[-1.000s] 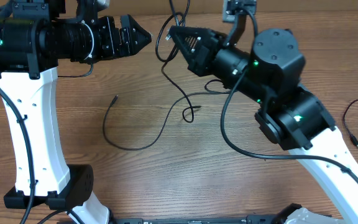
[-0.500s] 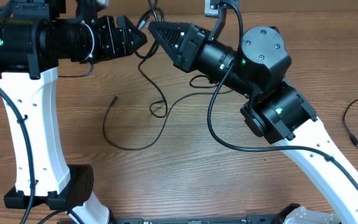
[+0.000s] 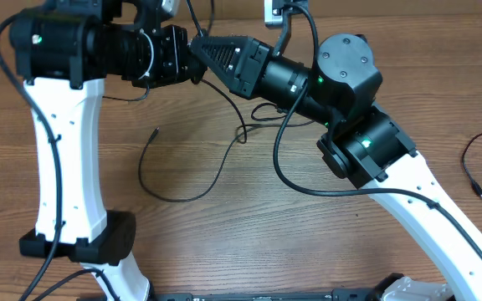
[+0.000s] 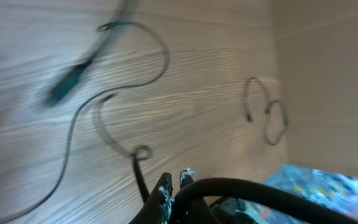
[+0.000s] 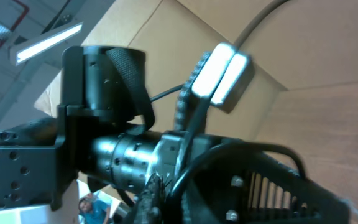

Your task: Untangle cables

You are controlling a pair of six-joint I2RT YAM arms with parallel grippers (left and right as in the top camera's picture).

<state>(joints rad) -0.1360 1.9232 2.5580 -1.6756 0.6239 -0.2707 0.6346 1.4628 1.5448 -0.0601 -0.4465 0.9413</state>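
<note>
The right gripper [image 3: 202, 45] has its fingers closed to a point on the thin black flexible cable [image 3: 176, 198], which hangs above the brown wooden table [image 3: 249, 242] at centre. The left gripper [image 3: 187, 63] meets it at the far left; its fingers are closed.

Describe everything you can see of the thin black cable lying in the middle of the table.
The cable is a thin, matte black, flexible cord. Its free end, with a small plug, lies on the wooden table left of centre. From there it sweeps down in an open U, flat on the wood, then rises to a small kink. It then runs along the table beneath the right gripper, where it is lost from view. Whether it is gripped cannot be told.
</note>
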